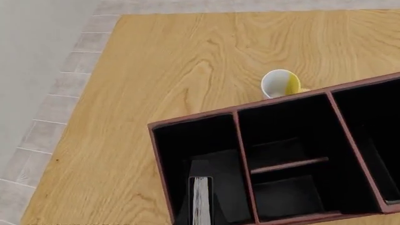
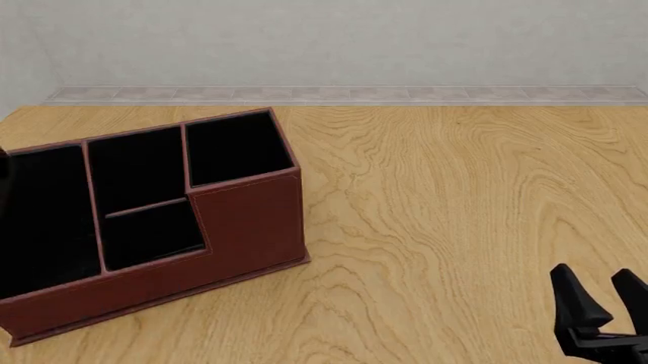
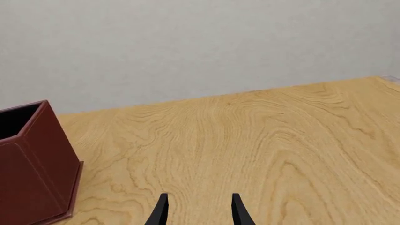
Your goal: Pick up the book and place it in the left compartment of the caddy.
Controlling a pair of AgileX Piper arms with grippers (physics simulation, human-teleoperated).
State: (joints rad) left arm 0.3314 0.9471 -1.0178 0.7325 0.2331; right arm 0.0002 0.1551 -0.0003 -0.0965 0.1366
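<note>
The dark red-brown caddy point(image 2: 248, 220) stands on the left half of the table, its tall end towards the middle. In the left wrist view I look down into the caddy point(image 1: 194, 118). The book point(image 1: 200, 201) is held on edge above the left compartment point(image 1: 181, 150), white page edge towards the camera. My left gripper point(image 1: 200, 177) is closed narrowly around the book, its dark fingers hard to tell from the black lining. In the front view the left compartment point(image 2: 41, 220) looks black and the book is hidden. My right gripper point(image 2: 592, 277) point(image 3: 200, 197) hovers open and empty at the near right.
A white and yellow cup point(image 1: 280, 83) lies on the table just behind the caddy's back wall, hidden in the front view. The table's left edge and a tiled floor strip point(image 1: 62, 84) run beside the caddy. The caddy's tall end point(image 3: 31, 164) stands left of the right gripper.
</note>
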